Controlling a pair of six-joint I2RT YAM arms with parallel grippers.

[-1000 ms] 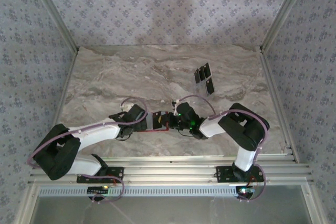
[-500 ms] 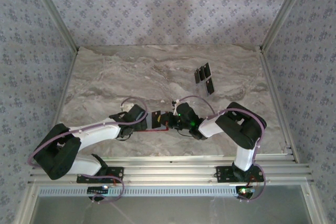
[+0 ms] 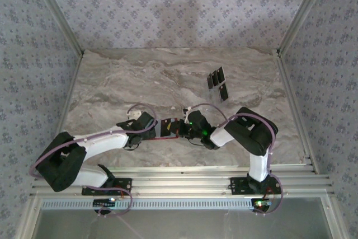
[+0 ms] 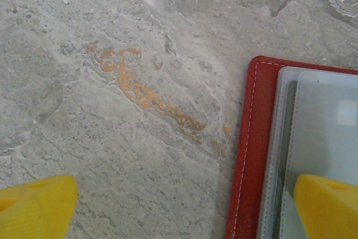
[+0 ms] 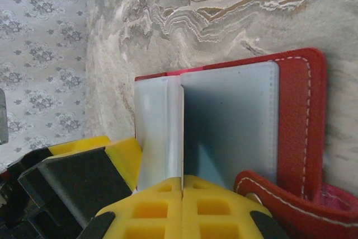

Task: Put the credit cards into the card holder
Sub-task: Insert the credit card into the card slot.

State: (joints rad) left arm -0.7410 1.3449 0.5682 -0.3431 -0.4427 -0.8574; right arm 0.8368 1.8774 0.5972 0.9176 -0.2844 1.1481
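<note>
Several credit cards are seen standing in a clear rack on the worktop, well apart from the card holder, beyond it and to its right. They are judged to be light, stiff and slick. Because they are held up in the rack, a card would probably have to be pinched by a free edge and slid out. The card holder is spread open at the near middle of the worktop. Its red cover is judged soft and floppy, and its clear pockets thin and springy, so it is best held by a pocket edge or the cover rim.

The right tool is brought in low from the right of the card holder, behind a sharply folded elbow. Its fingers are pressed together, seemingly pinching a dark credit card. The left tool is reached in from the holder's left with the forearm laid low. Its fingers are spread wide, one over the holder's pocket and the other over bare worktop, with nothing clamped.
</note>
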